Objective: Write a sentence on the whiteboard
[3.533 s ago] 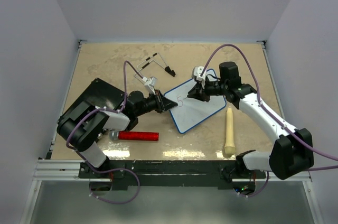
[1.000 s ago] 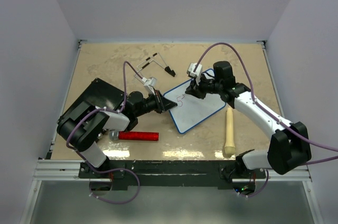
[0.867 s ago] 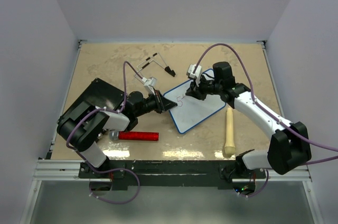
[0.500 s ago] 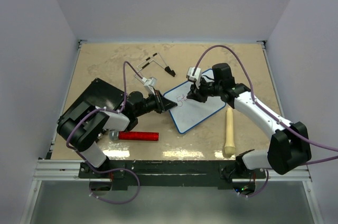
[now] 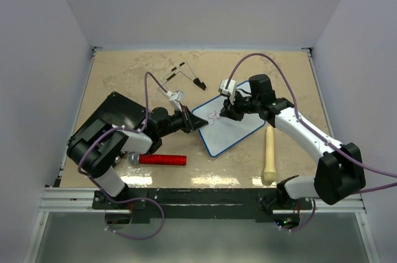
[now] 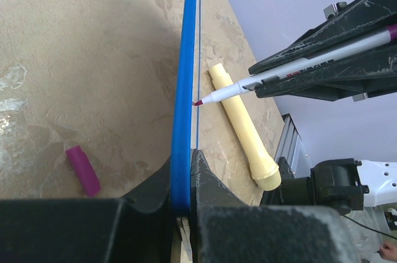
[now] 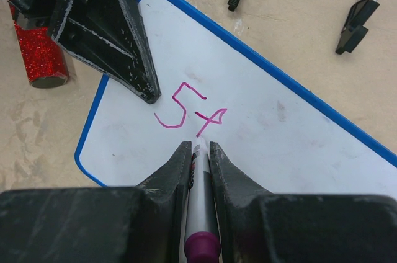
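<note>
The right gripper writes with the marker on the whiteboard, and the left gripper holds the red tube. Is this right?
No: the left gripper holds the whiteboard by its blue edge, as the left wrist view shows. The rest is right.

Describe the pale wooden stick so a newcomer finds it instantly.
On the tan table, look right of the blue-rimmed whiteboard. The pale wooden stick lies there, its bulbous end toward the near edge. Unlike the red glittery cylinder left of the board, it is cream and plain.
</note>
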### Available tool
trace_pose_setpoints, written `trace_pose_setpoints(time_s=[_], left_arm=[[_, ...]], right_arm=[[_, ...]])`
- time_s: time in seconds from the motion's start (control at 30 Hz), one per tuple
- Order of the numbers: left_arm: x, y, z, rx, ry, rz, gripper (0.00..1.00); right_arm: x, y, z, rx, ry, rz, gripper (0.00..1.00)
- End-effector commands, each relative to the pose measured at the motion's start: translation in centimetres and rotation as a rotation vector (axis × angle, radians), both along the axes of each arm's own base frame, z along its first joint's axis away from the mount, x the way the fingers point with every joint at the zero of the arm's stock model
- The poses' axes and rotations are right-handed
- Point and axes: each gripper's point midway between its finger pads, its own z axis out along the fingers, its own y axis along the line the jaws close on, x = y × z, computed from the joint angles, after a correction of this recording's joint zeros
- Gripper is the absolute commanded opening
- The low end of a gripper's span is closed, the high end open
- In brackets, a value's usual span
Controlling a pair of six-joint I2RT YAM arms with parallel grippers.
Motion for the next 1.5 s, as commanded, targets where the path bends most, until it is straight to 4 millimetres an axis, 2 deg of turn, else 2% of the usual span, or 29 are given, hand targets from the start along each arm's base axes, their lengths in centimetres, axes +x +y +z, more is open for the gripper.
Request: trace_pose_setpoints(time_s=[0.0, 0.17, 0.27, 0.3, 0.43, 0.5, 0.63, 0.83, 1.2, 1.47], left_arm=[[-0.2, -0.8, 2.3, -0.042, -0.11, -0.042, 0.0], [-0.2, -0.8, 2.2, -0.041, -0.109, -0.042, 0.0], [-0.2, -0.8, 2.1, -0.041, -0.108, -0.042, 0.0], [-0.2, -0.7, 2.1, -0.041, -0.108, -0.042, 0.0], [-0.2, -0.8, 2.0, -0.041, -0.108, -0.044, 0.0], [-0.2, -0.9, 2.0, -0.043, -0.108, -0.047, 0.0], [-0.2, -0.9, 2.1, -0.045, -0.109, -0.048, 0.0], [-0.3, -0.9, 2.3, -0.05, -0.112, -0.049, 0.0], [-0.4, -0.8, 2.1, -0.051, -0.112, -0.051, 0.0], [-0.4, -0.8, 2.2, -0.055, -0.115, -0.049, 0.0]], right_arm=[[1.9, -0.6, 2.9, 0.018, -0.108, -0.069, 0.0], [2.2, -1.0, 3.5, 0.029, -0.114, -0.077, 0.0], [0.9, -0.5, 4.5, 0.068, -0.119, 0.007, 0.0], [0.0, -0.2, 5.5, 0.101, -0.129, 0.047, 0.0], [-0.3, -0.5, 6.7, 0.124, -0.159, 0.036, 0.0], [0.0, -0.9, 6.7, 0.125, -0.155, 0.02, 0.0], [0.8, -1.6, 5.0, 0.115, -0.097, 0.006, 0.0], [0.2, -1.0, 3.4, 0.126, -0.047, 0.058, 0.0], [-0.5, -0.9, 4.6, 0.146, -0.093, 0.099, 0.0], [-0.1, -1.3, 4.4, 0.136, -0.103, 0.091, 0.0]])
